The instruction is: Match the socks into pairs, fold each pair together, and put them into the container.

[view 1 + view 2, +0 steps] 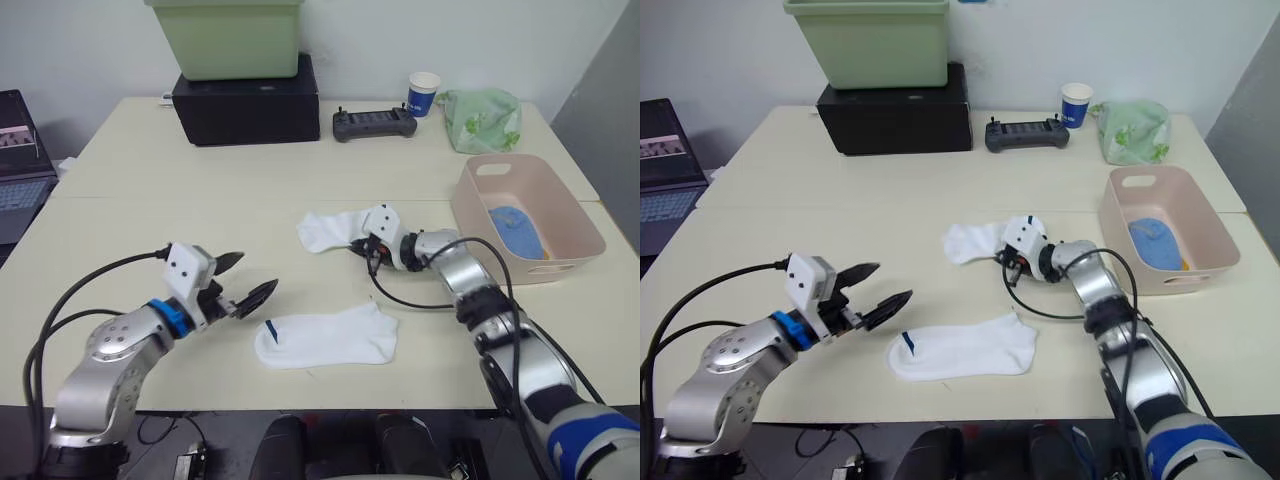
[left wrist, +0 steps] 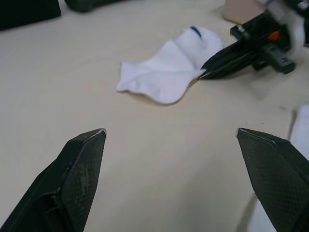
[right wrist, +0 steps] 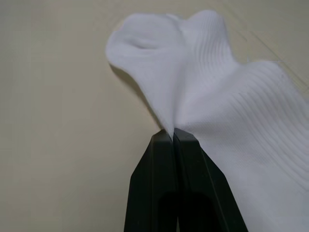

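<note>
Two white socks lie on the table. The farther white sock [image 1: 325,232] is pinched at its edge by my right gripper [image 1: 357,247], which is shut on it; the right wrist view shows the cloth [image 3: 231,111] caught between the closed fingers [image 3: 161,159]. The nearer white sock [image 1: 328,338] lies flat with a dark mark at its toe. My left gripper [image 1: 244,279] hovers open just left of that sock, holding nothing. The pink container [image 1: 578,228] stands at the right with a light blue sock [image 1: 515,231] inside.
Along the back stand a light green bin [image 1: 225,38] on a black box [image 1: 246,102], a black controller [image 1: 373,123], a paper cup [image 1: 424,93] and a pale green leaf-print cloth [image 1: 482,118]. A laptop [image 1: 20,175] sits off the table's left edge.
</note>
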Action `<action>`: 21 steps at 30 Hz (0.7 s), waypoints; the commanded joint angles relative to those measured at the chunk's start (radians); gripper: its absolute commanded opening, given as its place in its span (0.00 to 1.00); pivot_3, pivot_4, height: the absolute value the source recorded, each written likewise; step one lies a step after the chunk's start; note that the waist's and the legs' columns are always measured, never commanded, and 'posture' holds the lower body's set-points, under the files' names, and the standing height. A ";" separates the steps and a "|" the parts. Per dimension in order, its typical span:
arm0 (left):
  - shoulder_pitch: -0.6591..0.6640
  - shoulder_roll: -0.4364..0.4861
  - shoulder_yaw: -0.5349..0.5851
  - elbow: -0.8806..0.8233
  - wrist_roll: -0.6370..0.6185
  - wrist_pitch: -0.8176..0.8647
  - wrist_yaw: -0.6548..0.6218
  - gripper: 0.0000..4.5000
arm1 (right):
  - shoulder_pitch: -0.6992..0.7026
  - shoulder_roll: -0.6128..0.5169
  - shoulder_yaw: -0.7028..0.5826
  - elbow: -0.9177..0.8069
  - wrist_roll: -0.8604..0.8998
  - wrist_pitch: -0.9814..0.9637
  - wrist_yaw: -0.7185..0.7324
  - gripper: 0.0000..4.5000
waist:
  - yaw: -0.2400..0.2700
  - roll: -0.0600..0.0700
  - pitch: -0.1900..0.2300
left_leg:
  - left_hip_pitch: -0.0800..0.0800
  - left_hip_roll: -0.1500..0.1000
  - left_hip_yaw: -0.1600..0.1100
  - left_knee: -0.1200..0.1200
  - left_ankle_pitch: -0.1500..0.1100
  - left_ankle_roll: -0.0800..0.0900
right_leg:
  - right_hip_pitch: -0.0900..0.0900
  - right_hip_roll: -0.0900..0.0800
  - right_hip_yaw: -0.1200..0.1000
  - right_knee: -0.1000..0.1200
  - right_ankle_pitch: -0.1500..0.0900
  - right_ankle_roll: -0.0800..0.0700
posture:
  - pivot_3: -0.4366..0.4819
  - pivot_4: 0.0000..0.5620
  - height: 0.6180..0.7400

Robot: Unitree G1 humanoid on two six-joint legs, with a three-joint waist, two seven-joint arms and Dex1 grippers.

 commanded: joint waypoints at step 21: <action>-0.325 -0.020 -0.161 0.318 0.177 -0.095 -0.047 1.00 | 0.291 -0.064 -0.224 -0.694 0.236 0.525 -0.193 0.67 | 0.019 -0.001 0.001 | 0.000 -0.002 -0.001 0.000 0.000 0.000 | 0.000 0.000 -0.001 -0.001 0.000 0.000 | 0.48 0.27 1.00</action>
